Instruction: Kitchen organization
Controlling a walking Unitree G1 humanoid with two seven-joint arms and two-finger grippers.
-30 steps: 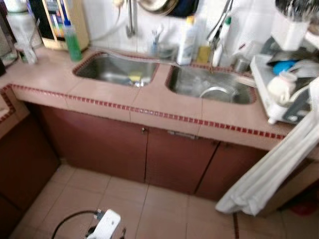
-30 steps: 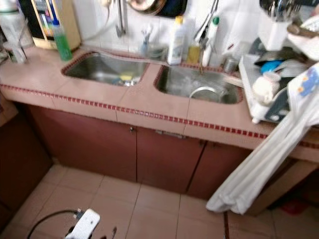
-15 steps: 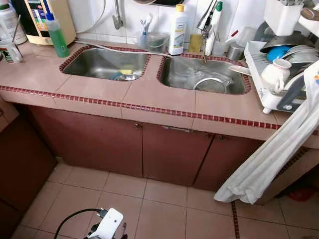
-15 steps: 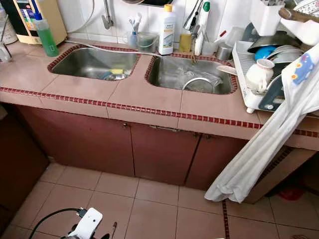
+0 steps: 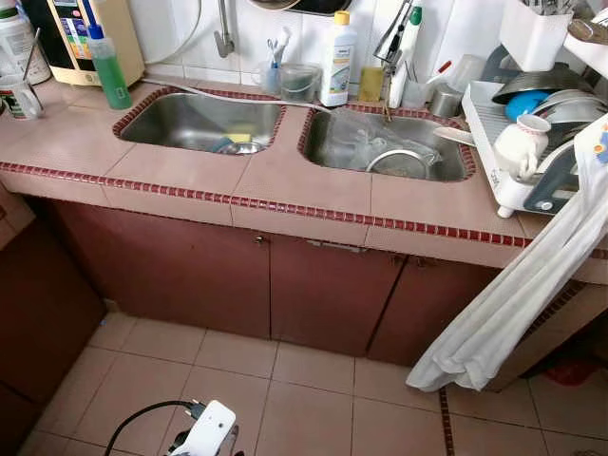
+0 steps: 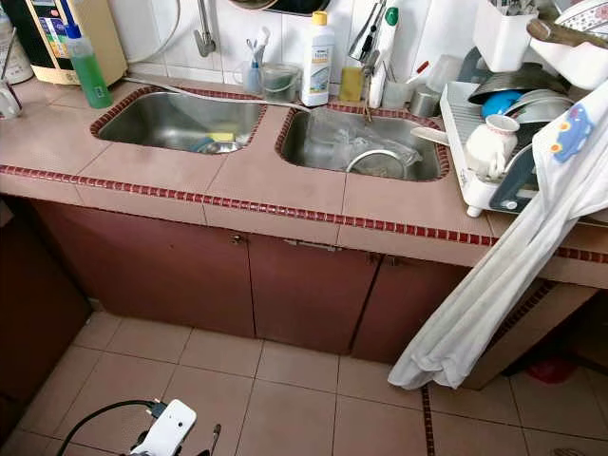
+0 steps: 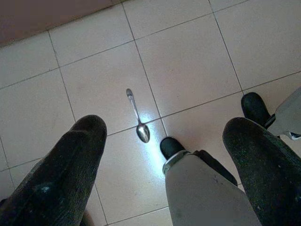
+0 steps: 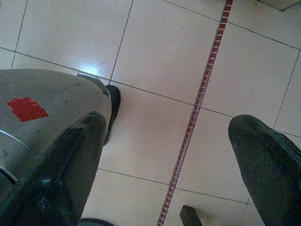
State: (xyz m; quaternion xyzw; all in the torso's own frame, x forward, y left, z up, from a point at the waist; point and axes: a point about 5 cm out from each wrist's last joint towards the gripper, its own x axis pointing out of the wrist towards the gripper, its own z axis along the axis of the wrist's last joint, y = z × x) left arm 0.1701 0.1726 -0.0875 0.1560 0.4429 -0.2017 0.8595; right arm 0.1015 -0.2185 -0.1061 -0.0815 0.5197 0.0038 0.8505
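Note:
A metal spoon [image 7: 142, 132] lies on the pale floor tiles, seen in the left wrist view between the two black fingers of my left gripper [image 7: 164, 127], which hangs open well above it, beside my own leg and foot [image 7: 171, 147]. My right gripper [image 8: 169, 122] also hangs open over the floor, with nothing between its fingers, next to a red grout line [image 8: 197, 106]. Ahead stands a pink tiled counter [image 5: 304, 180] with a left sink [image 5: 199, 122] and a right sink [image 5: 385, 142] holding a metal bowl [image 5: 404, 161].
A dish rack [image 5: 532, 133] with a white jug and bowls fills the counter's right end, and a white cloth [image 5: 513, 304] hangs from it over the cabinet. A green bottle [image 5: 106, 68] stands left of the sinks and a white bottle [image 5: 338, 59] behind them. Brown cabinet doors [image 5: 313, 294] are shut.
The head view was blurred a second ago and has steadied, shifting slightly; the things on the counter have not moved.

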